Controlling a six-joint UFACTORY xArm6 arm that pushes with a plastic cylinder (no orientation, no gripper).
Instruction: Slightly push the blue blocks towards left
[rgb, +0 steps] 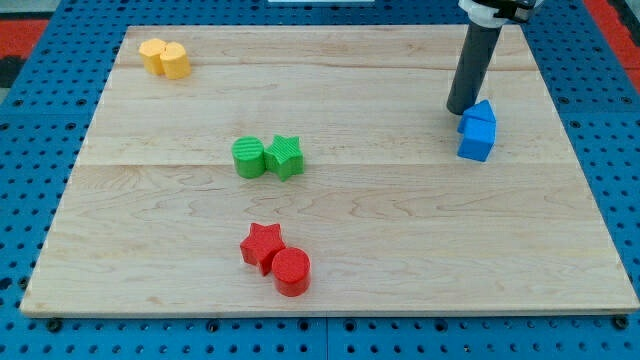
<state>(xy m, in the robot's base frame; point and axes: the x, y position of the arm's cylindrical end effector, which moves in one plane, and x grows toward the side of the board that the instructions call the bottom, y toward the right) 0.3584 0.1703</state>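
Observation:
Two blue blocks stand touching at the view's right: a blue triangular block (482, 112) and just below it a blue cube (475, 141). My tip (459, 110) rests on the board right against the upper blue block's left side. The dark rod rises from it to the view's top edge.
A green cylinder (248, 157) and green star (285, 156) touch near the middle. A red star (262, 245) and red cylinder (292, 271) touch lower down. Two yellow blocks (165, 58) sit at the top left. The wooden board (330, 210) lies on a blue pegboard.

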